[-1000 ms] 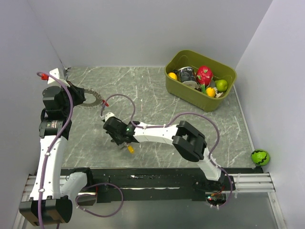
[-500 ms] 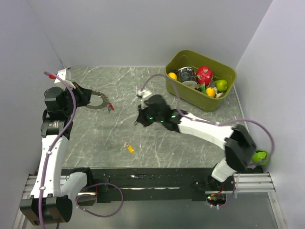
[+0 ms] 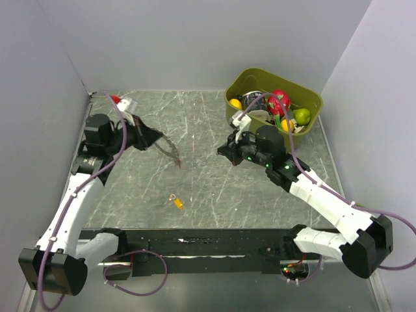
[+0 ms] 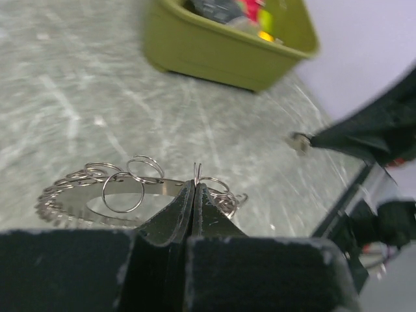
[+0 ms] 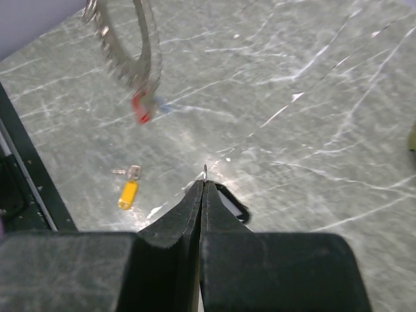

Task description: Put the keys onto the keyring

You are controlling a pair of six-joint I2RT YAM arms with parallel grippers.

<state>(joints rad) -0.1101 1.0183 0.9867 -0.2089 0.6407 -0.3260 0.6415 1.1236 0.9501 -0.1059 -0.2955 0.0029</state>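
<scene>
My left gripper (image 3: 156, 139) is shut on a small wire loop of the keyring (image 3: 168, 151) and holds it tilted above the table. The toothed metal keyring (image 4: 97, 198) carries thin loops, and a red tag (image 5: 141, 108) hangs from it. My right gripper (image 3: 225, 153) is shut on the black key (image 5: 235, 203); its ring pokes out past the tips and its black cap hangs beside the right finger. The yellow key (image 3: 175, 201) lies alone on the table near the front; in the right wrist view the yellow key (image 5: 128, 192) shows below the hanging keyring (image 5: 133, 49).
A green bin (image 3: 260, 130) of toy fruit and cans stands at the back right, just behind the right arm. A green ball (image 3: 355, 214) rests at the table's right front edge. Grey walls close in left, back and right.
The right arm swung from beside the yellow key up and right, toward the bin. The left arm carried the keyring through the air toward the middle.
</scene>
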